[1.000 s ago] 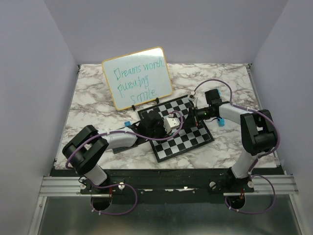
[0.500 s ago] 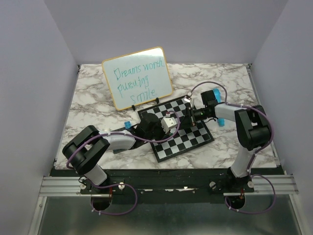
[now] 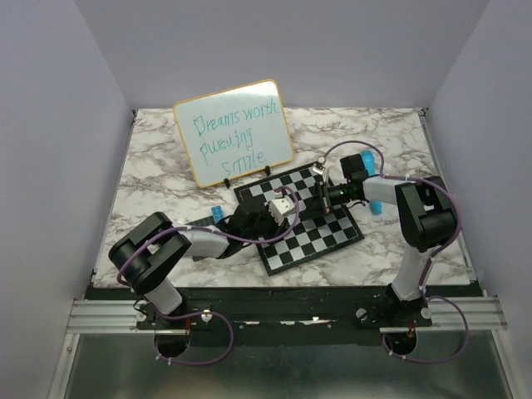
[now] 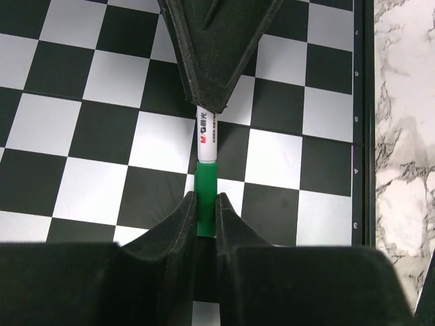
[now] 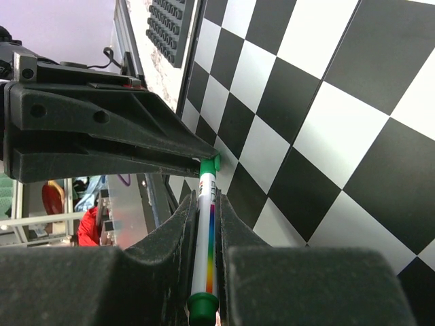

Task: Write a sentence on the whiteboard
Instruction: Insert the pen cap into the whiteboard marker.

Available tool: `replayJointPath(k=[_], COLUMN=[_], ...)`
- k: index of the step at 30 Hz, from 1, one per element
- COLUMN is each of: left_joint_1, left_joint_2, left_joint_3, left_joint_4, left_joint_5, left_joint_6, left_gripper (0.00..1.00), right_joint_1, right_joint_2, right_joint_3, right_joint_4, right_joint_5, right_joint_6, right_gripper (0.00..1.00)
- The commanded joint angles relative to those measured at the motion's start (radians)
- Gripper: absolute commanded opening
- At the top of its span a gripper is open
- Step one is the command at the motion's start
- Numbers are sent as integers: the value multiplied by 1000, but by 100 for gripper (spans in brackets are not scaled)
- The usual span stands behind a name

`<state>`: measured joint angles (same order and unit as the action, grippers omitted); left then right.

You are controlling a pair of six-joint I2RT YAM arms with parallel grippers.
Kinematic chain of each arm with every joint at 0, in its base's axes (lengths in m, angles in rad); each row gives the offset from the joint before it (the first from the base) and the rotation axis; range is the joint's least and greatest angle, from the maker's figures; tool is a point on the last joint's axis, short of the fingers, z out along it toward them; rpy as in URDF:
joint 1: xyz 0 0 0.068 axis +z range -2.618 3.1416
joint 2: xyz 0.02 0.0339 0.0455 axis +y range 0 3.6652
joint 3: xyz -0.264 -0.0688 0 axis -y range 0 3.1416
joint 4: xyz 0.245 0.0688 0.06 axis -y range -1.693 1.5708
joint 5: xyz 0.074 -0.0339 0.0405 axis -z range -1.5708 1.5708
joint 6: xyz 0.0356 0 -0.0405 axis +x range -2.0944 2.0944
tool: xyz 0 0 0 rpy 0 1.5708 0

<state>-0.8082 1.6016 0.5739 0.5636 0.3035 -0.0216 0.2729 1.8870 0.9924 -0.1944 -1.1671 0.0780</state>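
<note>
We see both end effectors meeting tip to tip low over a chessboard point(image 3: 312, 237) on the marble counter point(image 3: 158, 174). The left end effector point(image 4: 206, 204) is closed narrowly on the green cap point(image 4: 206, 178) of a marker point(image 4: 206, 139). The right end effector point(image 5: 204, 204), directly opposite, grips the marker's white barrel, so the marker spans the gap between them. The whiteboard point(image 3: 273, 133) stands propped up well beyond and to the left of both end effectors, apart from them, showing the sentence point(image 3: 224, 143) in teal handwriting over three lines: "Dreams worth pursuing smile"
</note>
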Motion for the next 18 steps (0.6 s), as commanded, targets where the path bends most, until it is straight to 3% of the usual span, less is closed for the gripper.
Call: replayJointPath(k=[1, 9, 10, 12, 18], left_joint_1=[-8, -5, -5, -5, -2], left_joint_2=[23, -48, -66, -86, -124], left_joint_3=[3, -26, -28, -35, -22], left_joint_4=[78, -2, -8, -28, -148], left_joint_5=[-17, -96, -102, -124, -136], left_joint_6=[-38, -40, -41, -44, -31], left_gripper=[25, 36, 60, 98, 99], right_joint_1=[28, 19, 19, 17, 17], right_joint_2=[20, 18, 18, 18, 17], right_joint_3=[8, 12, 12, 12, 12], right_joint_4=[1, -14, -14, -16, -17], right_joint_5=[-2, 17, 17, 20, 18], right_joint_6=[-1, -12, -12, -11, -12], right_gripper=[1, 1, 1, 1, 1])
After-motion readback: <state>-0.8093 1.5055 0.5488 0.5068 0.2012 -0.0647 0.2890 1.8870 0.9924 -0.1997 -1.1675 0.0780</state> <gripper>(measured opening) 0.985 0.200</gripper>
